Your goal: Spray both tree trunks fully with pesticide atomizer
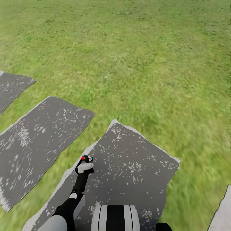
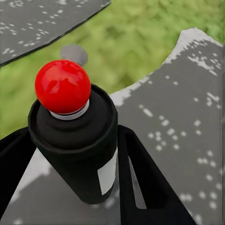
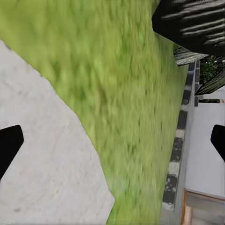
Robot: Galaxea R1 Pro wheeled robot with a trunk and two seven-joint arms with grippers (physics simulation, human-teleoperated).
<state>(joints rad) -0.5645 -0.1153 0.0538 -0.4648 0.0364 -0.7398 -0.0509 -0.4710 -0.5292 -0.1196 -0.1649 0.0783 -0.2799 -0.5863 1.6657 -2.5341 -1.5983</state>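
While no tree shows, the left claw [image 1: 84,167] pinches the pesticide atomizer [image 2: 77,136] upright, red top outward; right claw [image 3: 112,140] spread.

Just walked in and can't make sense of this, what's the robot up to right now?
The robot's left gripper is shut on a small black spray bottle with a round red top and white label, holding it above a grey speckled paving slab set in green grass. The right gripper is open over grass and pale paving.
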